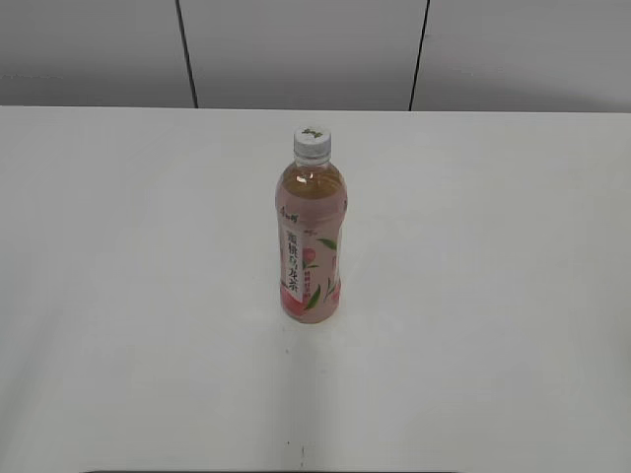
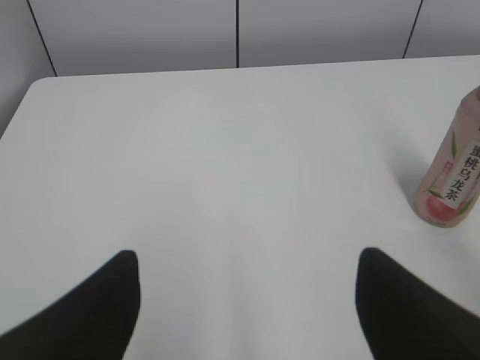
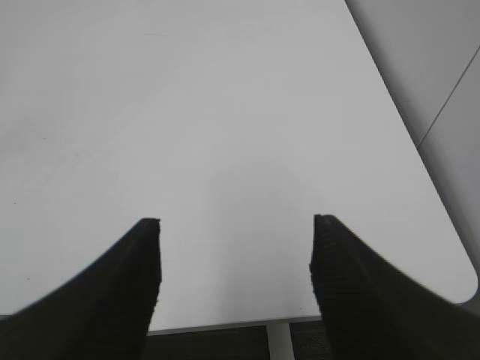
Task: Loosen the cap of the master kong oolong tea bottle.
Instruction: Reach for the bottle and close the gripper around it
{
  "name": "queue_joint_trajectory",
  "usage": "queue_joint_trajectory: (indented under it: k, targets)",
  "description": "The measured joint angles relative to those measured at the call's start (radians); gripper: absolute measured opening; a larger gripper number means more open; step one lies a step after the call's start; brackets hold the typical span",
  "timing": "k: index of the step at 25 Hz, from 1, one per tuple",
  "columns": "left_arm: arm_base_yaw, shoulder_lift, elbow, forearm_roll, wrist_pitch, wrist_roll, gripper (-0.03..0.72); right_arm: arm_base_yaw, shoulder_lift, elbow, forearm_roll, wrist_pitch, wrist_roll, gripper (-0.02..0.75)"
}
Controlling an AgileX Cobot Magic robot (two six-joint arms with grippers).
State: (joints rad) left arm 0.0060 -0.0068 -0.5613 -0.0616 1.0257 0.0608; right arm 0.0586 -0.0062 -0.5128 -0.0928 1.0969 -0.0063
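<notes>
Both my grippers, left and right, gape empty; oolong tea bottle stands right of my left jaws, probably heavy, slick; brace its body, pinch ribbed cap.

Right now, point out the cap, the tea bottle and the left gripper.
cap (image 1: 312, 143), exterior view, on its white top near the dark logo.
tea bottle (image 1: 309, 256), exterior view, on the pink label at mid-body.
left gripper (image 2: 247, 300), left wrist view, midway between the two dark fingertips, which stand wide apart.
</notes>
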Motion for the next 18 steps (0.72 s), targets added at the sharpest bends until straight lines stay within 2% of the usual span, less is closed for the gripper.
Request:
queue_joint_trajectory:
  k: [18]
  targets:
    - [0.0, 0.0, 0.0, 0.0, 0.0, 0.0, 0.531, 0.0, 0.0, 0.0, -0.001, 0.0, 0.0, 0.477]
